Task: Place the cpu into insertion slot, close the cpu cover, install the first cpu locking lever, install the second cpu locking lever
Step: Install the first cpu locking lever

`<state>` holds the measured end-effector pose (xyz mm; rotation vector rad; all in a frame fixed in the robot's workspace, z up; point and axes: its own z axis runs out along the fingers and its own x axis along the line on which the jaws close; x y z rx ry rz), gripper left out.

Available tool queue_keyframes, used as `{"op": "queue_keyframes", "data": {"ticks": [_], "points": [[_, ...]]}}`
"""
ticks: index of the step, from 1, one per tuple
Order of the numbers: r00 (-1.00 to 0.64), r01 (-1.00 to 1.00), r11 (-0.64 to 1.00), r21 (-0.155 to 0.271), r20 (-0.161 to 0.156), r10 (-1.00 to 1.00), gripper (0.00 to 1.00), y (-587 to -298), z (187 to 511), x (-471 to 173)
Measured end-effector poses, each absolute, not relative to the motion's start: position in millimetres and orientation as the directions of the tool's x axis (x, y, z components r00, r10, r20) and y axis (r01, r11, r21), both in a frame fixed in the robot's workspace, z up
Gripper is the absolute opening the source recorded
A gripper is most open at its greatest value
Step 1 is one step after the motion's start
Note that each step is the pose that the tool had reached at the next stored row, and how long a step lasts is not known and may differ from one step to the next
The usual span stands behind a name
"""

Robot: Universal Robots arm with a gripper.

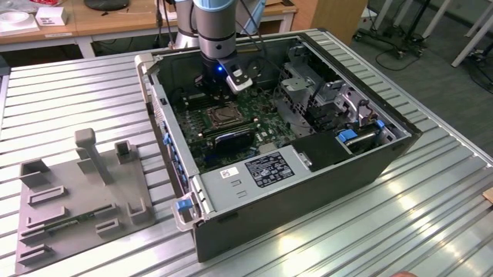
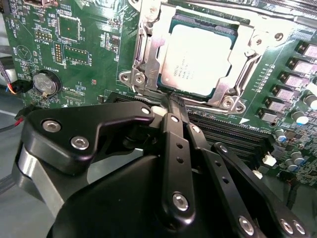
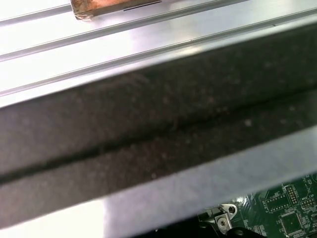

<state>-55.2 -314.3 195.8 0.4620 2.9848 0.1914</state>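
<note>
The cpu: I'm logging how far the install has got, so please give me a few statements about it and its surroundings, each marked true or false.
1. The cpu lies in the insertion slot. True.
2. The fingers grip the cpu. False: the fingers are closed together at the slot's edge, and the cpu lies in the slot apart from them.
3. A round coin battery sits on the green board. True.
4. The computer case stands upright and closed. False: in the exterior view the computer case lies on its side, open at the top, on the slatted metal table.
</note>
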Motion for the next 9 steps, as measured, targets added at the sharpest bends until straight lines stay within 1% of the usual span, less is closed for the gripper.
{"op": "queue_keyframes", "data": {"ticks": [9], "points": [[-0.946,0.295,0.945,0.142,-0.094,0.309,0.1,-311.3,198.6,-55.2]]}}
